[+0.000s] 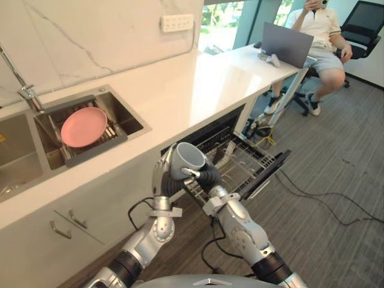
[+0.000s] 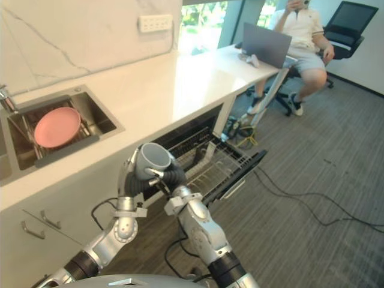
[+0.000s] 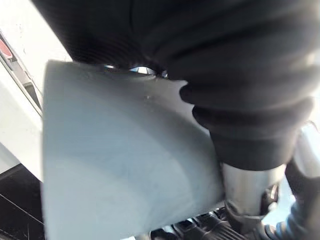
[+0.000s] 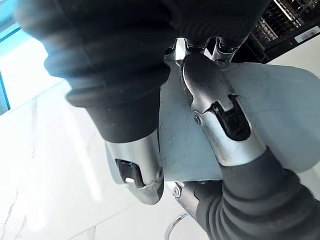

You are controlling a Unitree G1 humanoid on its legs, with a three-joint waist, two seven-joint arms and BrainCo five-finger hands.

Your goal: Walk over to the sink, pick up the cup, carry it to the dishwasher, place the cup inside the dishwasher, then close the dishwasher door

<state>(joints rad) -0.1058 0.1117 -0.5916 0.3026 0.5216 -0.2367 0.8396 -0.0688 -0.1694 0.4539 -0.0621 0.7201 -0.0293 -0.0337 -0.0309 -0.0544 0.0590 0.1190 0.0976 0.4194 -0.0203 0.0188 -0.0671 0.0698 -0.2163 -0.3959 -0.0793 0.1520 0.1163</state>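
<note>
The pale grey ceramic cup (image 1: pixel 191 157) is held in the air in front of the white stone counter (image 1: pixel 180 90), at the left end of the pulled-out wire rack (image 1: pixel 246 161) of the open dishwasher (image 1: pixel 271 170). It is tilted. Its long axis leans, with the round mouth facing up and to the right, away from the counter front, and its base turned down toward the robot's left.

The eye views show the whole setting. A pink round plate (image 1: pixel 83 126) rests on a dark rack in the steel sink (image 1: pixel 131 123) well to the left. At the counter's far end a person (image 1: pixel 318 30) sits behind a grey laptop (image 1: pixel 287 43).

The left wrist view shows the cup's smooth pale wall from very close, under a dark ribbed cover. The right wrist view shows silver fingers laid flat against that wall.

The left hand (image 1: pixel 161 174) comes up from below on a bent arm, and its fingers are wrapped round the cup's left side. The right hand (image 1: pixel 209 176) meets it from the right, wrist raised, with a finger curled across the cup's lower front. Both hands clasp the cup.
</note>
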